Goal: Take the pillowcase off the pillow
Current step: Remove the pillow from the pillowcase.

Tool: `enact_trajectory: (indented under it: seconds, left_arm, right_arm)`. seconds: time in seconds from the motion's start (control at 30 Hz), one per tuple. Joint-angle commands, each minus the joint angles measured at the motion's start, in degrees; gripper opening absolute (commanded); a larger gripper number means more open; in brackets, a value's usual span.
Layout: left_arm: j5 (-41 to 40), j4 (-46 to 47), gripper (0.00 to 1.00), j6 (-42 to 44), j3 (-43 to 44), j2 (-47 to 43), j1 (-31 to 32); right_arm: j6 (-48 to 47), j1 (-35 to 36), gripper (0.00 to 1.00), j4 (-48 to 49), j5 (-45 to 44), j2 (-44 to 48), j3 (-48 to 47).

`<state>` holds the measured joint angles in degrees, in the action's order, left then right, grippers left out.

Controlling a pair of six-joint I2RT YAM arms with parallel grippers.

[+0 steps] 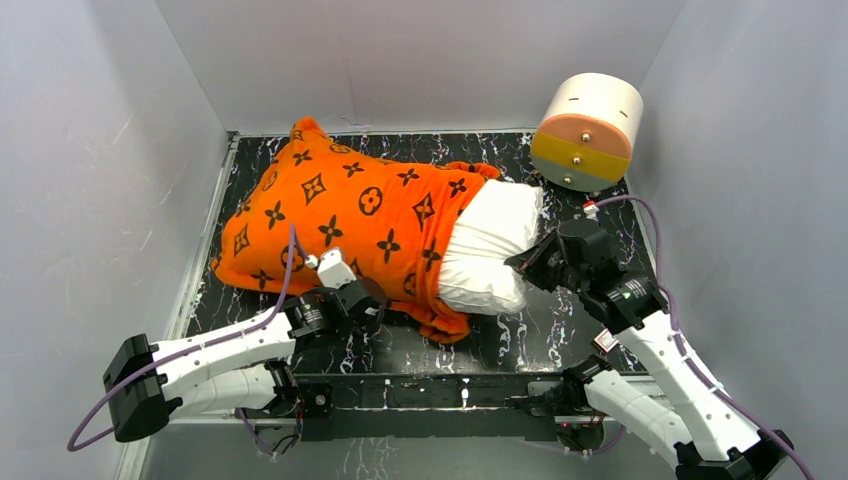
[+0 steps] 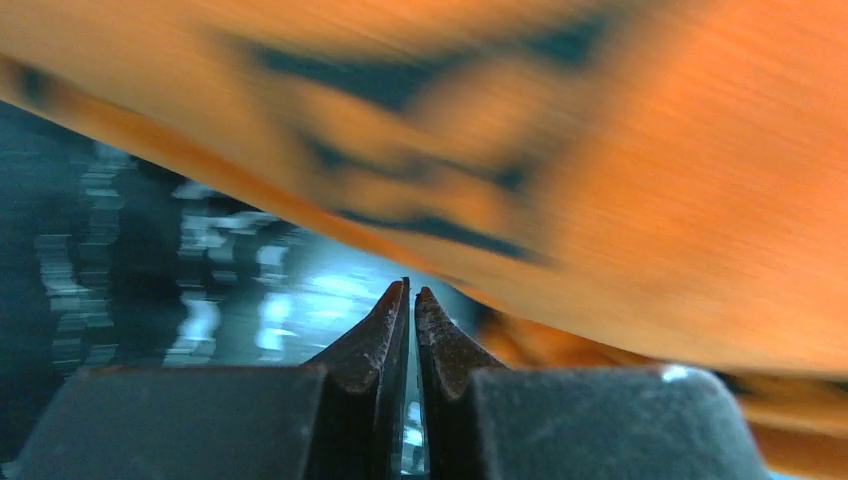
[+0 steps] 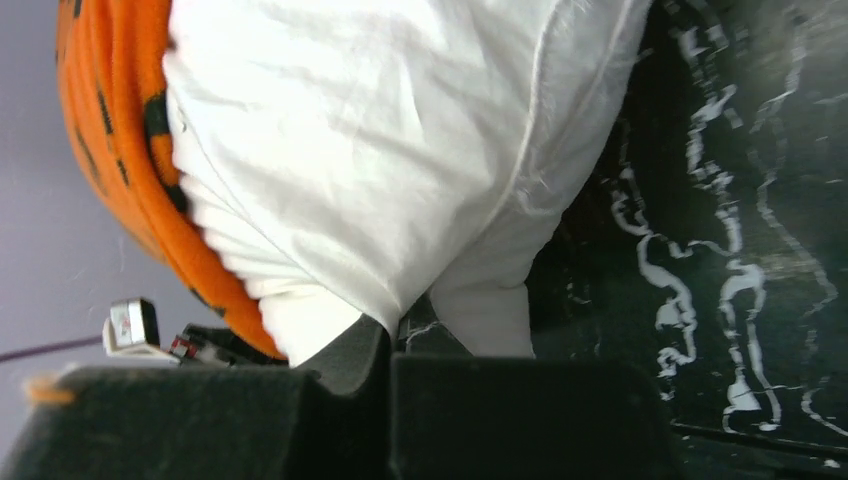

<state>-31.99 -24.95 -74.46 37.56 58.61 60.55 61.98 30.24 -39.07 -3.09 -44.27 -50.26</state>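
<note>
Black marbled tabletop [image 1: 540,340] holds a plump white pillow [image 1: 490,245] half out of its orange monogrammed fabric pillowcase [image 1: 340,200]; right gripper [image 3: 388,335] pinches pillow, left gripper [image 2: 411,292] sits closed at the cover's edge; next, probably pull apart

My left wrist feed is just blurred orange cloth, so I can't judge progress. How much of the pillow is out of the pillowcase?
Observer: In the top view, only the right end of the pillow sticks out of the pillowcase. The rest is covered.
Operator: Is the right arm holding anything?
Observer: Yes. The right gripper is shut on the pillow's exposed end, near its middle.
Operator: Where on the case is my left gripper?
Observer: The left gripper is at the pillowcase's near edge, close to its open mouth. It is shut, but I cannot tell whether it has pinched any cloth.
</note>
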Motion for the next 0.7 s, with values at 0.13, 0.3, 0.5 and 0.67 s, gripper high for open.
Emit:
enact_trajectory:
  seconds: [0.13,0.3,0.5,0.67]
  left_arm:
    - [-6.42,-4.44,0.0,11.2,-4.65,-5.8,-1.03]
    - [2.94,2.45,0.08,18.07,-3.89,-6.39,-0.99]
    - [9.8,8.14,0.52,24.61,-0.47,-11.0,-1.05]
    - [9.8,2.28,0.76,31.32,10.08,-10.67,-1.05]
  right_arm:
    - [-6.2,-2.22,0.11,-2.01,0.07,3.12,1.7]
    - [-5.57,-2.22,0.65,-4.8,6.88,5.42,5.61]
    - [-3.35,-2.22,0.98,-10.34,-0.3,11.18,8.56]
    - [-7.33,-2.24,0.98,-6.45,-7.46,7.91,2.04]
